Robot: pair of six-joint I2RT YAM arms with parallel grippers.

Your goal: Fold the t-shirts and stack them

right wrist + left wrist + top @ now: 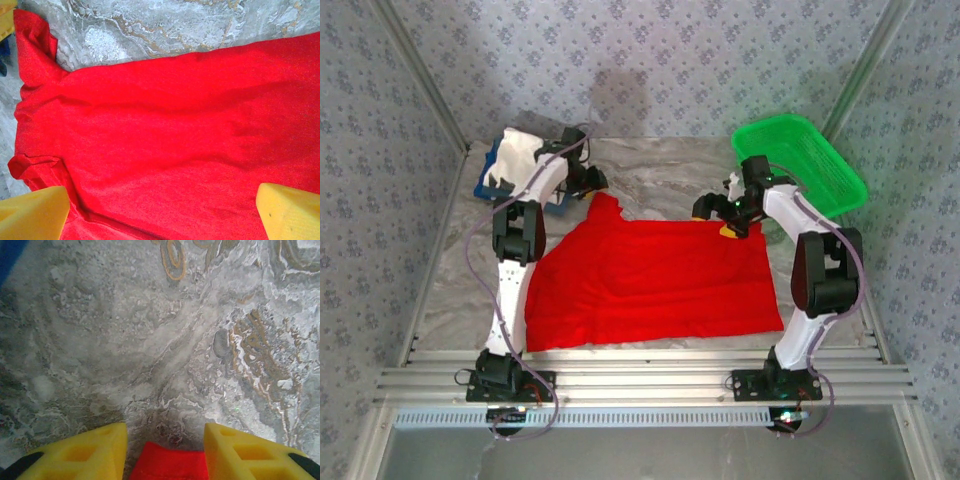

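On table (660, 180) | red t-shirt (650, 285): one | white t-shirt (518, 158): one | green basket (815, 150): one

Bright green plastic mesh basket (823, 160) at the far right corner of the grey marbled desk (660, 178), flat blue tray (483, 187) at the far left corner, well apart from the basket, pale floral-patterned walls (650, 60) behind and at both sides, ribbed aluminium rails (640, 378) along the near edge

The white t-shirt (520, 152) covers most of the blue tray (483, 188).
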